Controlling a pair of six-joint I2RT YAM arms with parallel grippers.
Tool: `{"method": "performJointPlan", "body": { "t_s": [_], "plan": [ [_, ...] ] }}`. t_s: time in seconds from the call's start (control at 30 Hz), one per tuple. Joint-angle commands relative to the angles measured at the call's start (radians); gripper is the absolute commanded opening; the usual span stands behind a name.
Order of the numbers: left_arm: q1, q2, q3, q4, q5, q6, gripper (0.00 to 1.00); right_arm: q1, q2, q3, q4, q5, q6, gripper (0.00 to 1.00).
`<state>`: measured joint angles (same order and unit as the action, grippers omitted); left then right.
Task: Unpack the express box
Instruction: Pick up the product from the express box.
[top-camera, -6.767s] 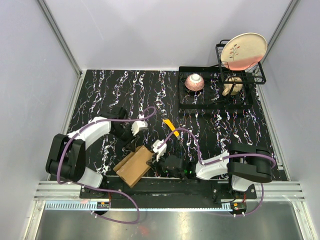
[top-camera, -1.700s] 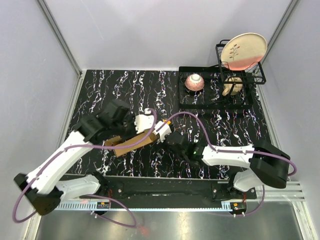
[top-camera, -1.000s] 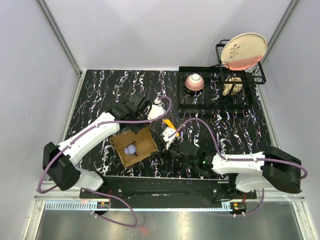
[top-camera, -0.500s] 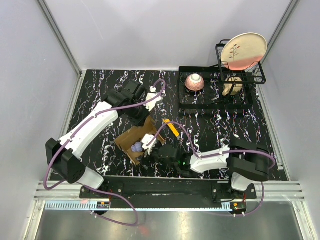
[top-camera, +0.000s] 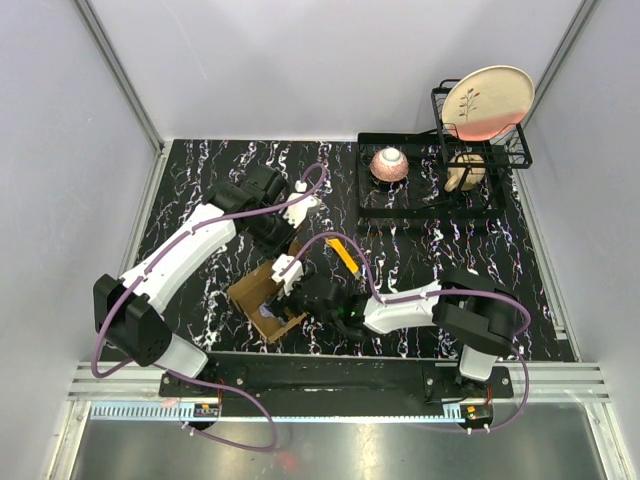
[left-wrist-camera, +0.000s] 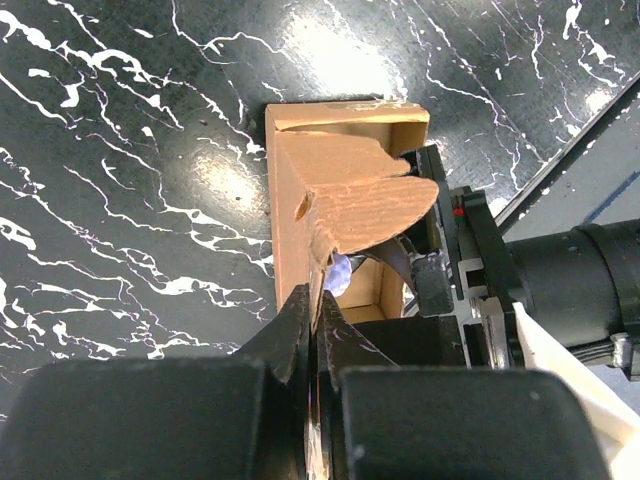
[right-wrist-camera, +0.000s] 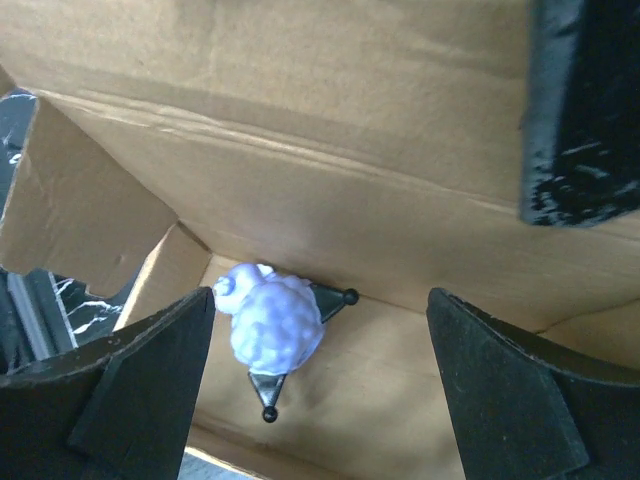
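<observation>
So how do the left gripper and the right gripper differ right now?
The left gripper is shut, pinching the express box by its flap; the right gripper is open, holding nothing. The left gripper sits outside the box, while the right gripper reaches inside, its fingers either side of a small lilac toy. Both are at the same box.

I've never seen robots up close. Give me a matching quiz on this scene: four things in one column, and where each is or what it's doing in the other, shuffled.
1. left gripper
2. right gripper
3. pale purple toy
4. plate

a. standing in the wire rack
b. pinched shut on the flap of the express box
c. lying inside the box
d. open, reaching into the box

Pairs: 1-b, 2-d, 3-c, 4-a
</observation>
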<state>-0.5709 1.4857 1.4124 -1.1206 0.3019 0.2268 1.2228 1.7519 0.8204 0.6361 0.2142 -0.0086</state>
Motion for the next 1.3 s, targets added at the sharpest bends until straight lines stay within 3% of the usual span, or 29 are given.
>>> {"method": "performJointPlan", "body": {
  "t_s": [0.0, 0.6, 0.7, 0.8, 0.83, 0.9, 1.27],
  "plan": [
    [0.019, -0.036, -0.010, 0.031, 0.048, -0.026, 0.00, -0.003, 0.018, 0.072, -0.091, -0.085, 0.078, 0.93],
    [0.040, -0.039, -0.006, 0.067, 0.097, -0.073, 0.00, 0.007, 0.092, 0.092, -0.226, -0.119, 0.171, 0.86],
    [0.046, -0.041, -0.010, 0.067, 0.103, -0.072, 0.00, 0.007, 0.097, 0.089, -0.231, -0.119, 0.170, 0.79],
    [0.046, -0.045, -0.023, 0.076, 0.103, -0.072, 0.00, 0.007, 0.081, 0.085, -0.228, -0.113, 0.157, 0.63],
    [0.046, -0.047, -0.032, 0.077, 0.105, -0.073, 0.00, 0.009, 0.064, 0.082, -0.224, -0.104, 0.151, 0.53],
    [0.046, -0.045, -0.044, 0.087, 0.100, -0.070, 0.00, 0.009, 0.035, 0.056, -0.187, -0.087, 0.134, 0.46],
    [0.049, -0.044, -0.099, 0.136, 0.049, -0.049, 0.00, 0.007, -0.230, -0.101, -0.033, -0.015, 0.047, 0.35]
  ]
}}
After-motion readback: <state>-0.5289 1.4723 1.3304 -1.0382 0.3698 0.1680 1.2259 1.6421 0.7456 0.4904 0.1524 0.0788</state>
